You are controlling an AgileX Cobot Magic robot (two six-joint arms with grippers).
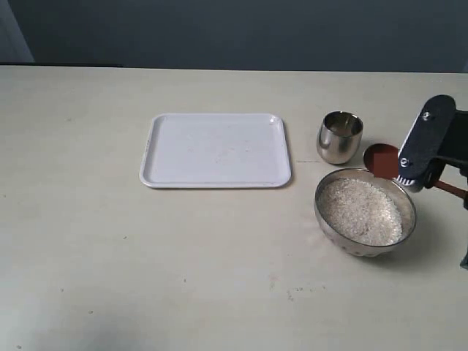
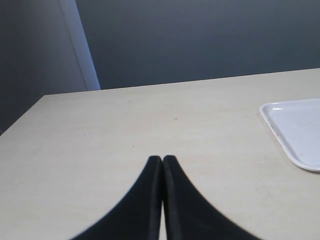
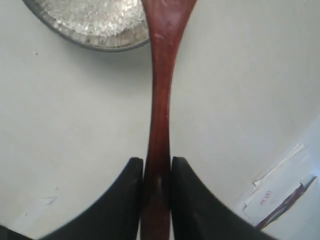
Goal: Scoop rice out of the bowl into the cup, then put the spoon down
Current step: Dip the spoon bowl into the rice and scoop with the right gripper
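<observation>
The wide steel bowl (image 1: 365,212) holds white rice (image 1: 361,210) at the right of the table; its edge and grains also show in the right wrist view as the bowl (image 3: 75,37) with rice (image 3: 92,15). The small steel cup (image 1: 340,137) stands just behind the bowl. My right gripper (image 3: 157,167) is shut on the handle of the reddish-brown wooden spoon (image 3: 161,100). The spoon's head (image 1: 380,159) hangs over the bowl's far rim, between bowl and cup. The right gripper (image 1: 411,179) sits at the bowl's right edge. My left gripper (image 2: 162,159) is shut on nothing.
A white rectangular tray (image 1: 216,150) lies left of the cup, and its corner, the tray (image 2: 300,132), shows in the left wrist view. Papers (image 3: 280,192) lie off the table beyond the right gripper.
</observation>
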